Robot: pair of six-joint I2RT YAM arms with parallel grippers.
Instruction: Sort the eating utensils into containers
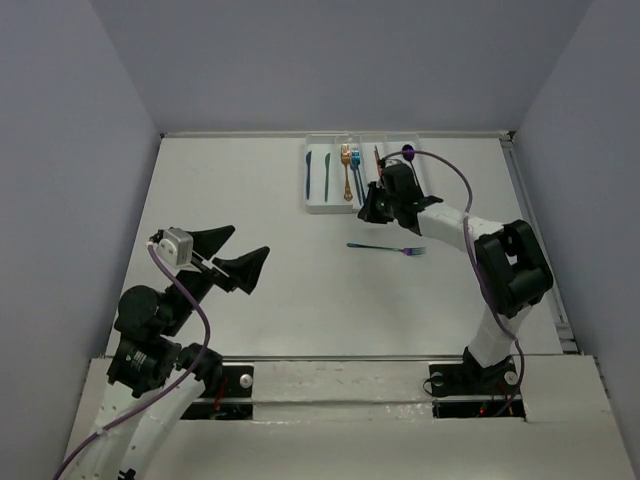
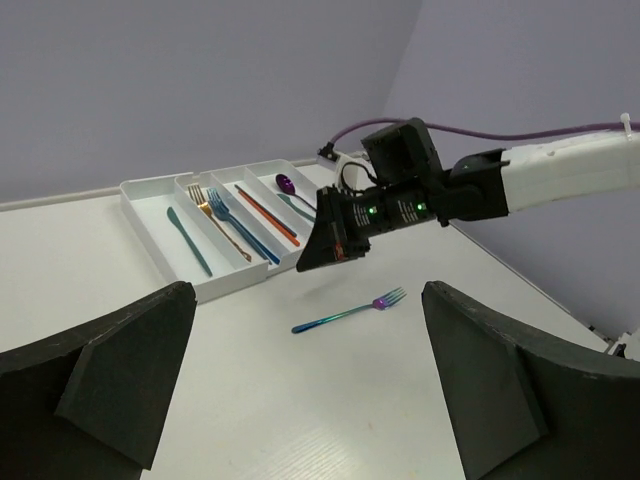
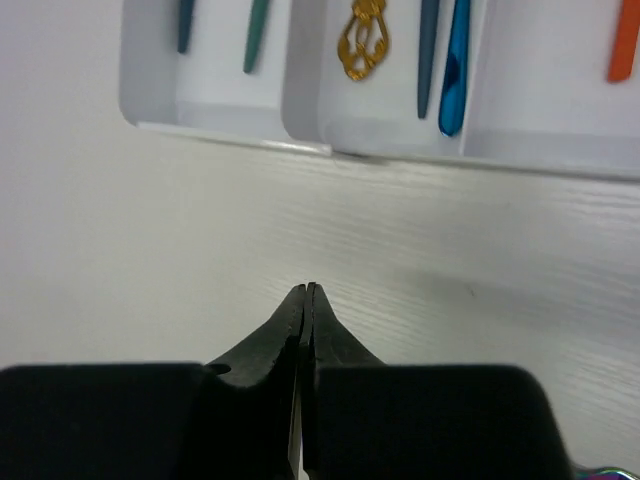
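- From the top view, the white tray [image 1: 320,208] sat at the far side of the table [image 1: 250,180]. Its compartments held a dark blue utensil [image 1: 309,170], a teal utensil [image 1: 327,172], a gold fork [image 1: 346,170], a blue fork [image 1: 356,163], a red-orange stick [image 1: 378,160] and a purple spoon [image 1: 407,152].
- A loose fork [image 1: 387,248], blue shading to purple, lay on the table near the tray's front wall, not touching it.
- The right gripper [image 1: 368,212] hung just beside that front wall, between the tray and the loose fork. The left gripper [image 1: 251,239] was well apart to the left.
- In the left wrist view, its fingers [image 2: 110,385] stood wide apart and held nothing, with the loose fork on the table beyond them.
- In the right wrist view, the fingertips [image 3: 297,305] were pressed together with nothing between them, above bare table just short of the tray.
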